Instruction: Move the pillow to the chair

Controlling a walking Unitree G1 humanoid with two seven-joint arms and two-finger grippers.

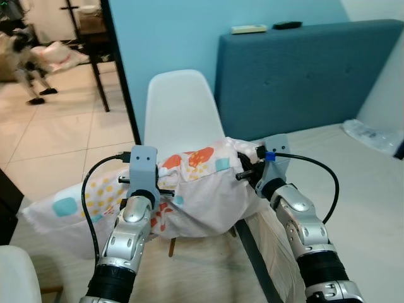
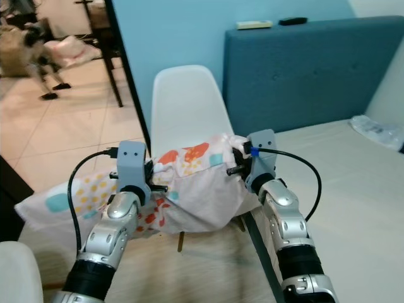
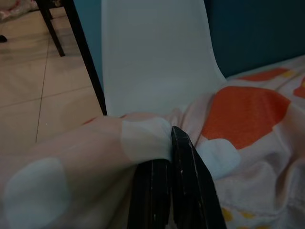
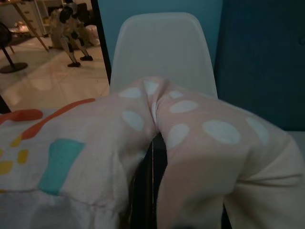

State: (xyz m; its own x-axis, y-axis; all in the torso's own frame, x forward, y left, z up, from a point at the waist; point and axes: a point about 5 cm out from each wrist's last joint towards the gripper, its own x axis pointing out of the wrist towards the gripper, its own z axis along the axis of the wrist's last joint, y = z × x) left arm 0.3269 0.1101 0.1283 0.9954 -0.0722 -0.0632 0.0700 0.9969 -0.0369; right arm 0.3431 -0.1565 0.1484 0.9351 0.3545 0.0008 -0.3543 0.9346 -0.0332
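carrying the patterned pillow between both arms, the robot faces the white shell chair, which stands just beyond it against the blue wall. the left gripper is pinched shut on the pillow's fabric near its middle, the right gripper clamped on a fold at its right end. the pillow's long axis runs left to right, sagging between them, directly in front of the seat and level with it, so the move looks like a short push forward before letting go. the bed lies to the right.

Teal upholstered headboard, pale bed surface, tiled floor, possibly two remotes atop the headboard
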